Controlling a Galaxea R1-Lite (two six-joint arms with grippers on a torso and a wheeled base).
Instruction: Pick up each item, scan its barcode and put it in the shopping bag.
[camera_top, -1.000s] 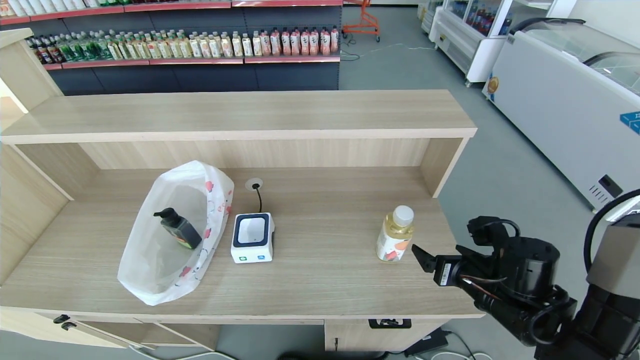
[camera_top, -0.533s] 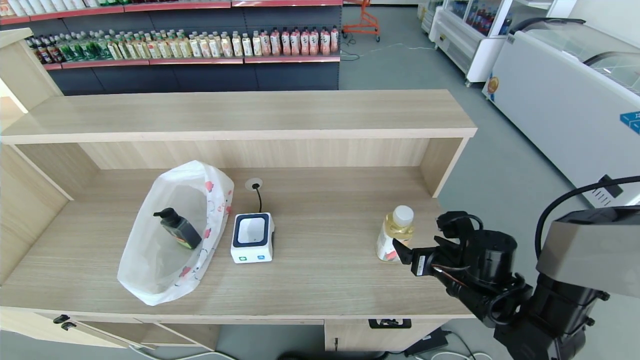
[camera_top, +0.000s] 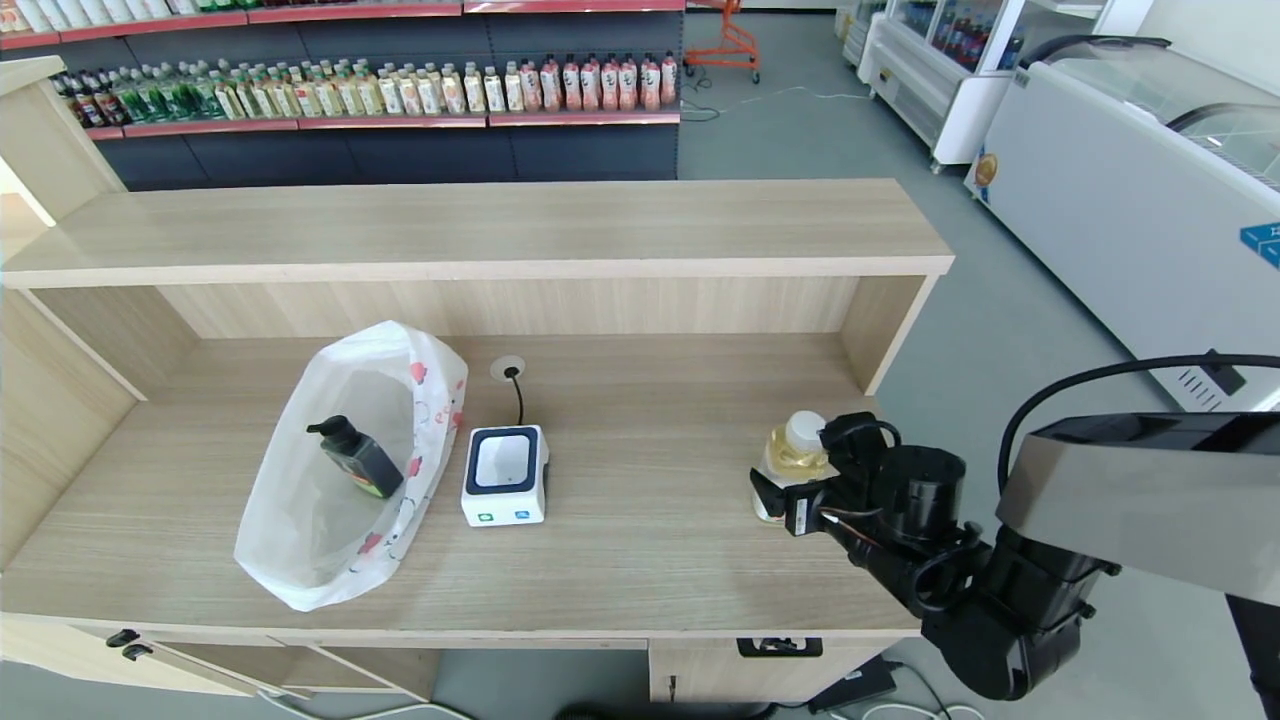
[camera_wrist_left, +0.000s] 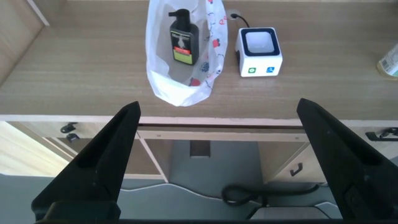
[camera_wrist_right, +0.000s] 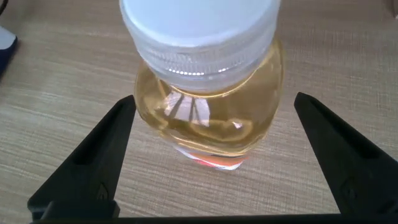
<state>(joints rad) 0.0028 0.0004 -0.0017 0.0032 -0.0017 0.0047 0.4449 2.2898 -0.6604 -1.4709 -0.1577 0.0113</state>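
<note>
- The clear plastic bottle of yellow drink (camera_top: 788, 460), white-capped, stands upright near the right end of the pale wooden counter (camera_top: 650, 540).
- Our right gripper (camera_wrist_right: 214, 102) has its fingers spread, one either side of it (no contact that we can see).
- We judge it best to centre the bottle, then close on its body below the shoulder, gently, so it neither tips nor slips.

Cannot see all of the lower body of the bottle (camera_top: 788, 458) behind the right gripper (camera_top: 790, 487). Cut by the edge in the left wrist view, and at the cap (camera_wrist_right: 199, 28) in the right wrist view.
</note>
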